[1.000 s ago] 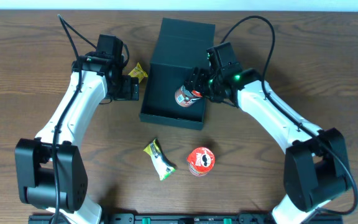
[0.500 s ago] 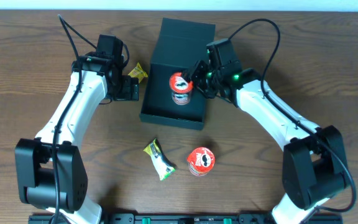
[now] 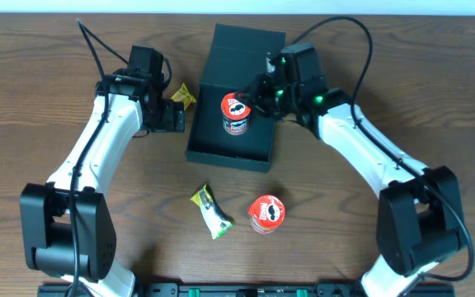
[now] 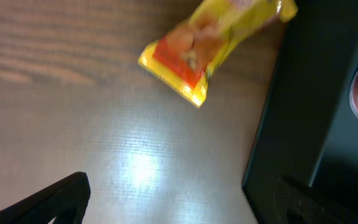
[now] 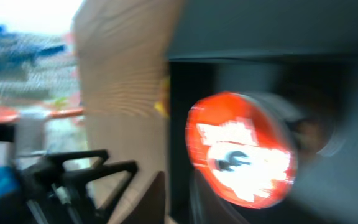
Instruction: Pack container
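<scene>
Container [image 3: 226, 156], a dark teal square box, sits on the wooden tabletop [image 3: 345, 239] between the two arms, toward the far edge, with its flap lid [image 3: 246, 45] folded open at the back. Inside it, near the middle, toward the back, is a red chip can [image 3: 235, 113] whose red lid faces up toward the overhead camera. The right end effector [image 3: 264, 89] hangs just beside that can over the container's right wall. The right wrist view is blurred but shows the can's lid [image 5: 241, 152] straight ahead, clear of the fingers, so they have released it. The right arm stretches diagonally from its base at the near right, with the wrist turned in toward the box. The left end effector [image 3: 171, 117] is low beside the container's left wall, its fingers [image 4: 64, 196] spread wide with bare tabletop between them; the left arm reaches forward from the near left and bends inward at the wrist. A yellow snack packet [image 3: 182, 96] lies just beyond it. Nearer the front lie a green-and-yellow packet [image 3: 211, 211] and a second red can [image 3: 266, 213].
</scene>
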Robot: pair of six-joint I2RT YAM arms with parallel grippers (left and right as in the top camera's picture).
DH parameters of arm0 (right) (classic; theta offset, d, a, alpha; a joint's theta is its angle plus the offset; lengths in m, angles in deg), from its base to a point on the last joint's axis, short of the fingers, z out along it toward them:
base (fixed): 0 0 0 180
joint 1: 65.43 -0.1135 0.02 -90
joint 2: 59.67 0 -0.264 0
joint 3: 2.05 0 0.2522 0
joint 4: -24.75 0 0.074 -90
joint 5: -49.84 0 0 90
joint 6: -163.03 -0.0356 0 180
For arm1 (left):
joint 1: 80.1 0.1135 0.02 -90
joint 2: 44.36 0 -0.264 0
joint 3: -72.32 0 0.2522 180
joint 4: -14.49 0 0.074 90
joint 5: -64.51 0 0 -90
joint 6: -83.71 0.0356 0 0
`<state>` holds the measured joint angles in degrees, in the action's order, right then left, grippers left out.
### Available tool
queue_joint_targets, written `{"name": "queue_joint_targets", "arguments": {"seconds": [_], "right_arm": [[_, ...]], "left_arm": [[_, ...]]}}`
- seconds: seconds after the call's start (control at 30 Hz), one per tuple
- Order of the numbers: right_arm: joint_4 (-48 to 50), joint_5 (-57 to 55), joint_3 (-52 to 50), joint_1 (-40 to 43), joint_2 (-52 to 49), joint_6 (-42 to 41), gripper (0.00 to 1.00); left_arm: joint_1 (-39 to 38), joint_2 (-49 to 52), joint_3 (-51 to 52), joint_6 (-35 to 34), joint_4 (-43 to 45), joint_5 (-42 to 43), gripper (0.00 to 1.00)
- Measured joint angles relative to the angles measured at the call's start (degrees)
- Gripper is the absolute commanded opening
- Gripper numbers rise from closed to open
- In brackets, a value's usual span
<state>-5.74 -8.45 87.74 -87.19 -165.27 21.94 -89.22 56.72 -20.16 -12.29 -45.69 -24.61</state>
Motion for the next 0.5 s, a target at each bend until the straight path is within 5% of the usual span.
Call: {"name": "queue_joint_targets", "arguments": {"seconds": [0.1, 0.17, 0.3, 0.5], "right_arm": [[-2.38, -0.92, 0.00, 1.05, 0.00, 2.01, 0.01], [-2.97, -1.18, 0.00, 1.33, 0.00, 3.06, 0.01], [-5.03, -3.06, 0.00, 1.33, 0.00, 4.79, 0.01], [-6.60, -8.41, 0.00, 0.90, 0.00, 6.67, 0.01]], "left_arm": [[0.00, 0.00, 0.00, 0.04, 2.64, 0.22, 0.72], [0.00, 0.00, 0.00, -0.26, 3.30, 0.28, 0.70], [0.00, 0.00, 0.00, -0.39, 3.41, 0.39, 0.97], [0.00, 0.00, 0.00, -0.22, 4.11, 0.42, 0.96]]}}
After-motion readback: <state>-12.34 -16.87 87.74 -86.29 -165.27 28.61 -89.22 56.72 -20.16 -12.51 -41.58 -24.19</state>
